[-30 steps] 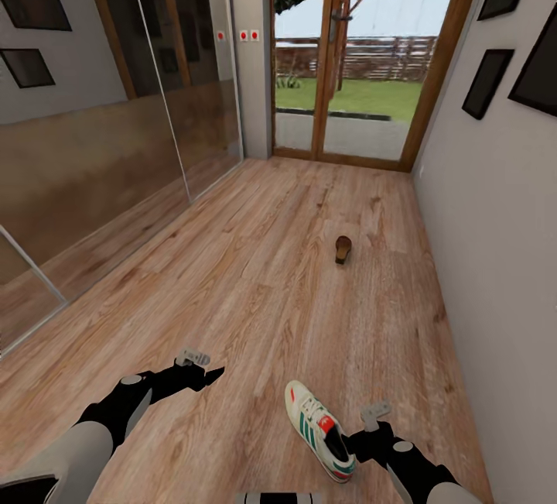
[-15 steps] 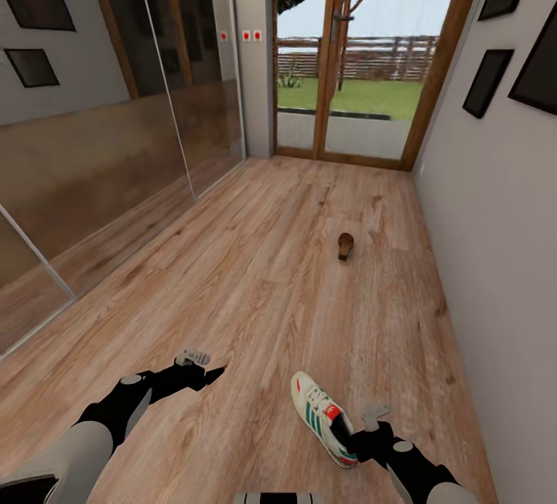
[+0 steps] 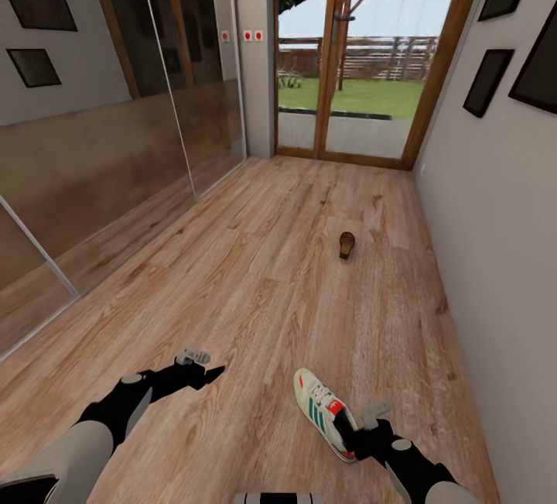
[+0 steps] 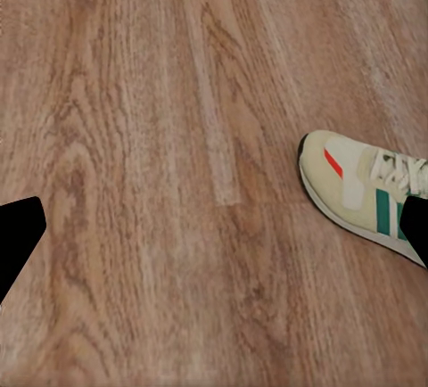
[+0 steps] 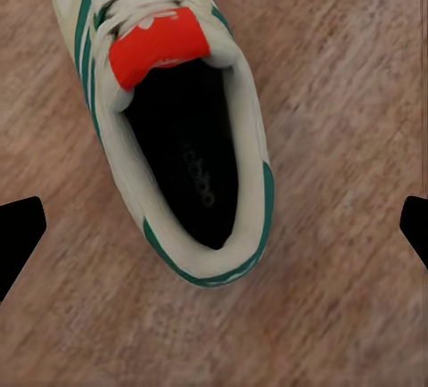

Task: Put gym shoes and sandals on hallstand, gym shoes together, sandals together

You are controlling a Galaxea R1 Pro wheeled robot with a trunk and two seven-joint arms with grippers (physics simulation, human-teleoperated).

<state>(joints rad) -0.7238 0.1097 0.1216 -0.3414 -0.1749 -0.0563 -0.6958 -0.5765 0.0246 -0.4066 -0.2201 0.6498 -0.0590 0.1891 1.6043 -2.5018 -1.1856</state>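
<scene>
Change: over the last second the whole head view has shifted slightly, so my base has moved; the gym shoe (image 3: 325, 413) still sits partly under my right arm.
Meaning: I judge I am lined up for the first pick, with nothing lifted yet.
Right tool (image 5: 214, 226): spread wide, empty, hanging over the shoe's heel opening, 1 finger showing at each edge of the right wrist view.
Left tool (image 3: 207, 371): empty; both tips (image 4: 18, 235) stand wide apart, the shoe's toe off to one side.
Sandal (image 3: 346, 245): 1 brown sandal lies well down the corridor.
Surface: corridor floor (image 3: 255, 279), bare wood planks.
Room: glass door (image 3: 340, 63) ahead, mirrored panels (image 3: 93, 140) along the left wall.
</scene>
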